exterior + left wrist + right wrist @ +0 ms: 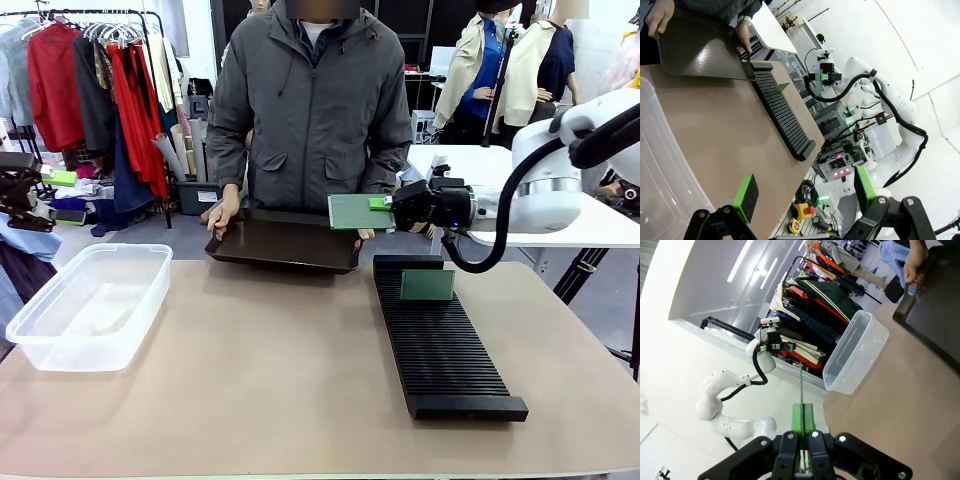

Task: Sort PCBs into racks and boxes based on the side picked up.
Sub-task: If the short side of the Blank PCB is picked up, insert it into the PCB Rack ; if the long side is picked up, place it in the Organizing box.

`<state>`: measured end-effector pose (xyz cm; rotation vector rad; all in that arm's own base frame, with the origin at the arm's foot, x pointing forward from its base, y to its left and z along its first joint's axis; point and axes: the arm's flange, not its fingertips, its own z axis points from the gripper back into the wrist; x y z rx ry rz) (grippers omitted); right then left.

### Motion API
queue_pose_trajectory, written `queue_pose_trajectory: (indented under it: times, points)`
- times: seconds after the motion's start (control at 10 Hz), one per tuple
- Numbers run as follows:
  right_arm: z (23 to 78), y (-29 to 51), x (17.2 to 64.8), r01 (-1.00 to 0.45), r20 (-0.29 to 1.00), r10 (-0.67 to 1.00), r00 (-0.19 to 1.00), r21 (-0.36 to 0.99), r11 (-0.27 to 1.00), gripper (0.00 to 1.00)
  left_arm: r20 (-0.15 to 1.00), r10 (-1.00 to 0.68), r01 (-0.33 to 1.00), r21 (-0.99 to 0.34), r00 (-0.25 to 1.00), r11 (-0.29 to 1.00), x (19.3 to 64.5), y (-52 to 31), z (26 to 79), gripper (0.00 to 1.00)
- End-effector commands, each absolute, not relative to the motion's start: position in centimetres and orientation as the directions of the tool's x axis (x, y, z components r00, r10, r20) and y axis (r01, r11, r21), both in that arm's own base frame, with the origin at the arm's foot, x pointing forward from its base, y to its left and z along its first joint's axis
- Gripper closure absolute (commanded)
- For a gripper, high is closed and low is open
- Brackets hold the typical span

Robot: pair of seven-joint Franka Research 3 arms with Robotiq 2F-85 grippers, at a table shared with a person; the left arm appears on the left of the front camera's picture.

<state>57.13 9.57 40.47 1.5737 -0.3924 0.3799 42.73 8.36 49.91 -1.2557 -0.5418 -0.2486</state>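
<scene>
My right gripper (381, 204) is shut on the right edge of a green PCB (354, 211), holding it upright in the air over the right end of the tray. In the right wrist view that PCB (801, 385) is seen edge-on as a thin line rising from the closed green pads (802, 421). Another PCB (427, 285) stands upright in the far end of the long black rack (445, 350). The clear box (90, 300) sits at the table's left. My left gripper (805, 192) hovers open and empty beside the box (660, 165).
A person at the far side holds a dark shallow tray (285, 245) with both hands, tilted on the table's far edge. The left arm (20, 190) sits off the table at the left edge. Bare tabletop lies between the box and the rack.
</scene>
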Motion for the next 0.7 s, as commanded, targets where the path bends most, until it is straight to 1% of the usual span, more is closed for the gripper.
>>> queue_pose_trajectory:
  times: [0.0,0.3,0.6]
  points:
    - [40.9,8.5,54.3,-0.525,0.522,-0.057,0.851,0.850,-0.051,1.00,0.510,0.120,0.459,-0.837,0.852,0.297,42.6,8.3,50.2,0.00]
    - [41.4,6.6,51.4,-0.580,0.578,-0.051,0.815,0.813,-0.050,1.00,0.510,0.120,0.459,-0.837,0.852,0.297,42.6,8.3,50.2,0.00]
    - [40.7,4.9,49.8,-0.600,0.599,-0.046,0.800,0.800,-0.021,1.00,0.510,0.120,0.459,-0.837,0.852,0.297,42.6,8.3,50.2,0.00]
